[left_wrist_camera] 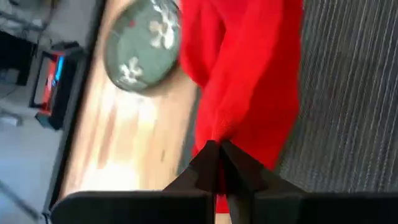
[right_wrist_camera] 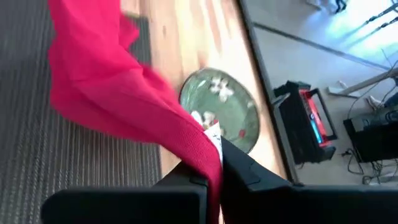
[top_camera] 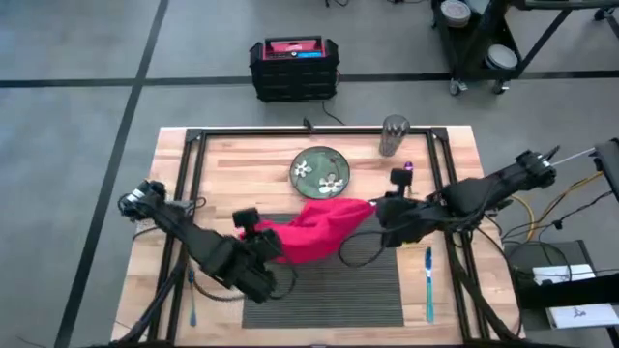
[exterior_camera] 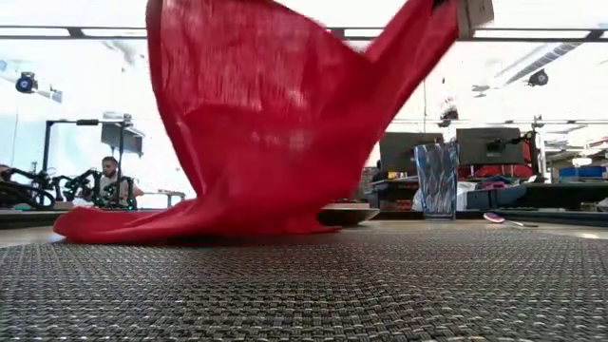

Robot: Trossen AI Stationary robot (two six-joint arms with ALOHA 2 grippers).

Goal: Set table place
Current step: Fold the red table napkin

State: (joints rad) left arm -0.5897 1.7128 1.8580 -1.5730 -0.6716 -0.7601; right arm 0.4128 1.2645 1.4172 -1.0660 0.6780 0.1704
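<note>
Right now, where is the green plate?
In the high view the green plate sits on the table beyond the placemat, left of the glass, partly behind the red napkin.

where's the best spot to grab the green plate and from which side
Judging by its pose, take the plate at its rim, coming from above with the jaws straddling the edge: it lies flat on the table, so there is nothing else to pinch. The far rim looks best, since the napkin hangs close to the near side.
</note>
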